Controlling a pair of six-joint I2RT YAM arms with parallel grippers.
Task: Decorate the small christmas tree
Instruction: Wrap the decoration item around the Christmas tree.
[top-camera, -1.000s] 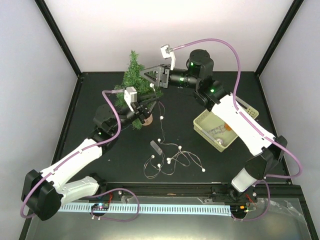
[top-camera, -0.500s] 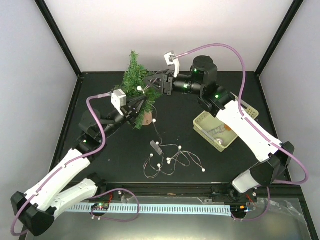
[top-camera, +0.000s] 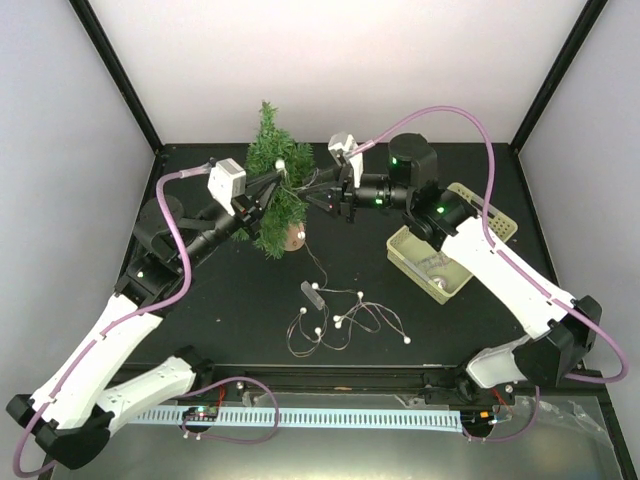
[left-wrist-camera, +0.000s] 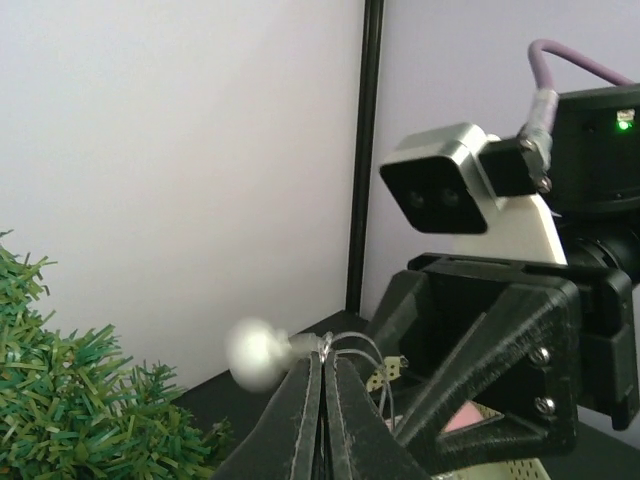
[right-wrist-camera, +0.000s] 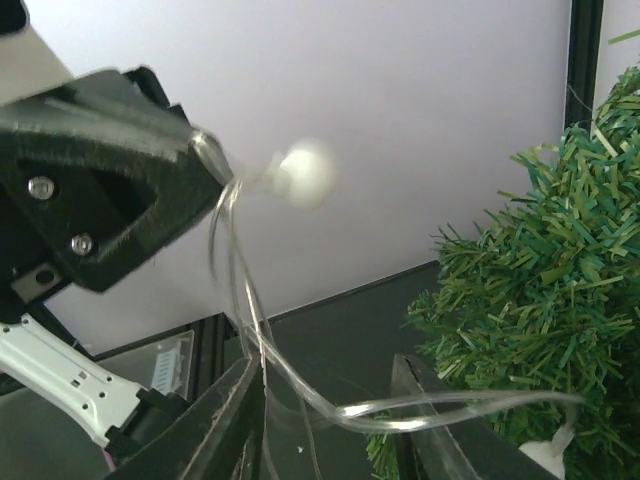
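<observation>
Pinching a thin clear wire (left-wrist-camera: 350, 345) just beside a round white bulb (left-wrist-camera: 255, 352), the left claw (left-wrist-camera: 322, 375) has its two black fingers pressed flat together. In the left wrist view the bulb sticks out to the left of their tips. The right claw (right-wrist-camera: 325, 378) faces it at close range, filling the right half of that frame. Its own camera shows its fingers standing apart at the bottom of the frame, clamped on nothing. Loops of the same wire run down between them, close to the left-hand finger (right-wrist-camera: 235, 420); whether the wire touches that finger cannot be told.

Both claws meet at the right flank of the small christmas tree (top-camera: 272, 185). The tree stands upright toward the upper left of the black bench (top-camera: 200, 320) in the top view, on a light-wood base (top-camera: 293, 238), and the left claw reaches in across its lower branches.

From the claws the wire drops to the bench and spreads into a loose tangle (top-camera: 340, 322) of wire and white bulbs at lower centre. A small clear block (top-camera: 313, 296) lies at the tangle's upper left edge. Right of centre sits a pale yellow-green basket (top-camera: 400, 250), partly covered by the right arm.
</observation>
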